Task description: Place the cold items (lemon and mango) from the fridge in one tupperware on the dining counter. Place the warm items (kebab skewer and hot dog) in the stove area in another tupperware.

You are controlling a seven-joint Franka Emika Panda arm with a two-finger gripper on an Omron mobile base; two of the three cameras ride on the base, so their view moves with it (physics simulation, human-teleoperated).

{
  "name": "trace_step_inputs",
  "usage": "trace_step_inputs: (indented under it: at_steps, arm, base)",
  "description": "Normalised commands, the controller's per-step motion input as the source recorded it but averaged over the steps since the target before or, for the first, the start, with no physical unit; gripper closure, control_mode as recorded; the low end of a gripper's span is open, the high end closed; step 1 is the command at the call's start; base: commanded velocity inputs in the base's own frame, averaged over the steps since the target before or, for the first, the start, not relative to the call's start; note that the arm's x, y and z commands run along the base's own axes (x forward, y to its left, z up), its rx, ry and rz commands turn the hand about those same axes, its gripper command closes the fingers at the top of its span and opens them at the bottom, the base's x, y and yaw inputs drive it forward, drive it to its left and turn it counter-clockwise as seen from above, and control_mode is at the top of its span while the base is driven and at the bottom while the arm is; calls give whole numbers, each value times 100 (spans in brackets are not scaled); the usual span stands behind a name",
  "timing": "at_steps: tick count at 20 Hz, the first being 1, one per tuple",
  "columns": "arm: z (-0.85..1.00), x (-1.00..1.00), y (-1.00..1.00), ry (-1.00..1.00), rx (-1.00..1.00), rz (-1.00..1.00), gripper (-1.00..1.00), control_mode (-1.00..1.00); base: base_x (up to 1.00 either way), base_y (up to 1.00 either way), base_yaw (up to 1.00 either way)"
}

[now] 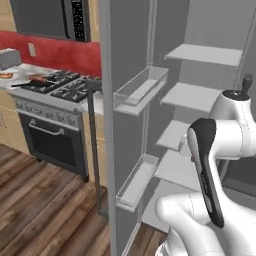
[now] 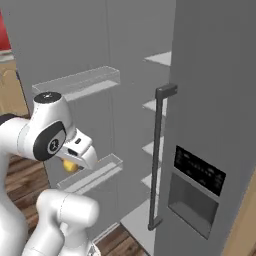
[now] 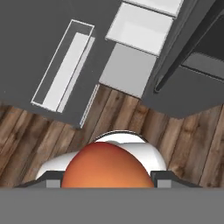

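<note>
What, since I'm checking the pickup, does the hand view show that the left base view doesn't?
Hand view: an orange-red mango, close up between the fingertips of the hand. Left base view: the stove, the microwave above it, and the robot's arm. Both: the open fridge's door bins, its white shelves and the wood floor.

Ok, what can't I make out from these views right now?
1. Inner sides of the pincer tips: hand view, the mango covers them.
2. Lower fridge shelves: left base view, the arm hides their right part.
3. Food on the stove: left base view, too small to tell apart.
4. Mango, right base view: mostly hidden under the hand.
</note>
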Motion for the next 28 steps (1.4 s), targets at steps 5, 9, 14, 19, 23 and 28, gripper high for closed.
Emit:
trace_step_inputs:
  at_steps: [5, 9, 14, 19, 23, 28]
  arm:
    - [0, 0, 0, 0, 0, 0, 100, 100]
    - [0, 0, 0, 0, 0, 0, 100, 100]
    - [0, 0, 0, 0, 0, 0, 100, 100]
    - [0, 0, 0, 0, 0, 0, 100, 100]
    - [0, 0, 0, 0, 0, 0, 100, 100]
    - [0, 0, 0, 0, 0, 0, 100, 100]
  base:
    - [-59, -73, 57]
    - [-63, -23, 71]
    - [-16, 0, 95]
    - [-4, 20, 87]
    - [24, 54, 27]
    - [68, 42, -25]
